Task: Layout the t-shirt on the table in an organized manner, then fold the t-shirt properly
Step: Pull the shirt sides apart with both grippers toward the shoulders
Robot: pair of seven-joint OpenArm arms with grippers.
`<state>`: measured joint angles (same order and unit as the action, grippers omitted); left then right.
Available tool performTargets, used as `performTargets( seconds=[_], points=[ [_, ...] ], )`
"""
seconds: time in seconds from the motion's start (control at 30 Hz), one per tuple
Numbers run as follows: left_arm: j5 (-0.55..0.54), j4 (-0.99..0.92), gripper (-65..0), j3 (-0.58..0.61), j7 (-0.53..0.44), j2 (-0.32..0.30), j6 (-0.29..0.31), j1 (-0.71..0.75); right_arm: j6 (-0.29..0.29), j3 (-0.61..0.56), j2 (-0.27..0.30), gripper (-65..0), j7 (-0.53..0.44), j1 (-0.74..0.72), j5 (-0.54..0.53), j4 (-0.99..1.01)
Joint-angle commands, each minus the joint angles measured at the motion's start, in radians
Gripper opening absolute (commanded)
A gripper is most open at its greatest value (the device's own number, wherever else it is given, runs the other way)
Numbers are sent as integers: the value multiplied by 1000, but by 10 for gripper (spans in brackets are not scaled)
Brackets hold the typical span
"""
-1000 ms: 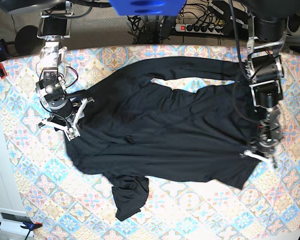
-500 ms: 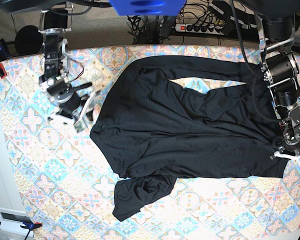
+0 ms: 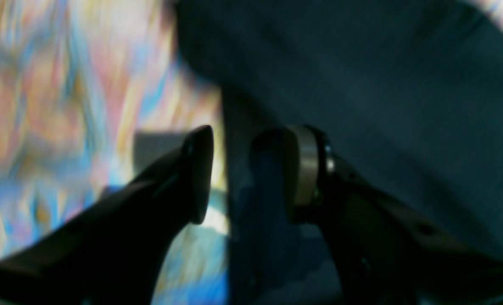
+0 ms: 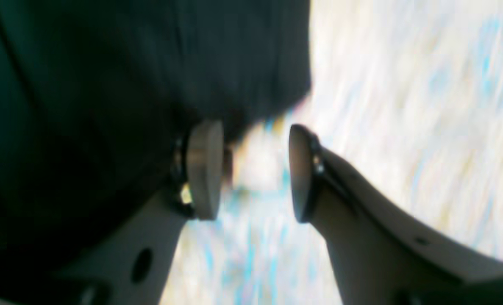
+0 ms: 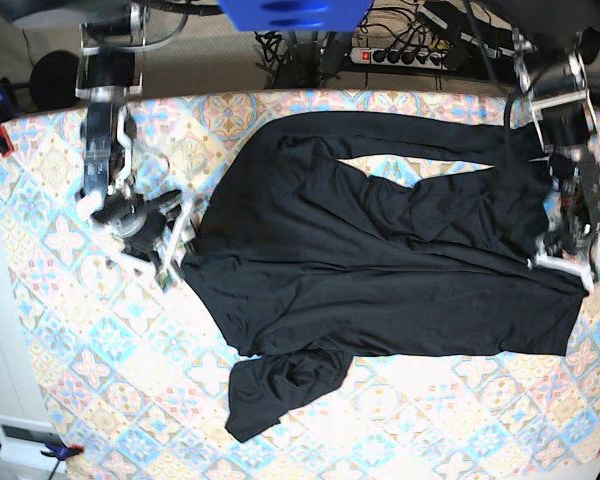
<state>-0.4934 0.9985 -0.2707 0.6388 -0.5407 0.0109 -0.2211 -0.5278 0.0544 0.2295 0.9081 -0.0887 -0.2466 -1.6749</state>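
Patterned table (image 5: 60, 330), black t-shirt (image 5: 380, 270) spread

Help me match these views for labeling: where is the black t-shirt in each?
Base: t-shirt spans the table's middle and right.
Left wrist: fills the upper right.
Right wrist: fills the upper left.
Shared landmark: the shirt's edge against the pastel patterned table.

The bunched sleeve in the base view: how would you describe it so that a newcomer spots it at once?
Start from the patterned table and the black t-shirt spread across it. Follow the shirt's near hem toward the view's left. There the bunched sleeve hangs below the hem as a crumpled flap, unlike the far sleeve, which lies stretched out long.
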Motion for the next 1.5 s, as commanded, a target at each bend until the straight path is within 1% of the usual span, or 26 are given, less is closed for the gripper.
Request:
performTargets(
  seconds=[0.0, 0.13, 0.2, 0.27, 0.43, 0.53, 0.6, 0.73, 0.83, 1.03, 1.17, 1.27, 1.4, 1.47],
  points=[
    [-40, 50, -373, -9, -24, -35, 4, -5, -1, 32, 12, -391, -1, -13, -12, 12],
    [-186, 118, -371, -9, 6, -81, 4, 117, -1, 72, 12, -391, 1, -61, -61, 109],
    [-251, 151, -371, -9, 9, -88, 4, 179, -1, 74, 12, -391, -1, -92, -89, 169],
    [-287, 198, -371, -9, 9, -88, 4, 242, -1, 74, 12, -391, -5, -125, -116, 227],
    [-298, 290, -371, -9, 6, -88, 4, 349, -1, 74, 12, -391, -7, -182, -127, 319],
    [-298, 339, -371, -54, 8, -80, 4, 403, -1, 74, 12, -391, -19, -230, -125, 384],
    [-298, 366, -371, -91, 9, -51, 4, 426, -1, 74, 12, -391, -48, -253, -125, 422],
    [-298, 377, -371, -138, 32, -40, 4, 444, -1, 71, 12, -391, -60, -259, -127, 479],
    [-301, 379, -371, -143, 56, -40, 4, 444, -1, 69, 12, -391, -63, -259, -127, 514],
    [-393, 379, -371, -146, 56, -48, 4, 446, -1, 68, 8, -391, -65, -257, -127, 522],
    [-406, 379, -371, -146, 56, -49, 4, 443, -1, 66, -22, -392, -65, -256, -127, 539],
    [-410, 379, -371, -146, 56, -49, 4, 441, -5, 66, -26, -426, -65, -256, -129, 543],
    [-410, 379, -371, -147, 56, -51, 4, 441, -5, 66, -54, -512, -65, -256, -129, 549],
    [-410, 379, -371, -147, 56, -66, 4, 441, -5, 72, -54, -560, -65, -257, -129, 551]
  ],
)
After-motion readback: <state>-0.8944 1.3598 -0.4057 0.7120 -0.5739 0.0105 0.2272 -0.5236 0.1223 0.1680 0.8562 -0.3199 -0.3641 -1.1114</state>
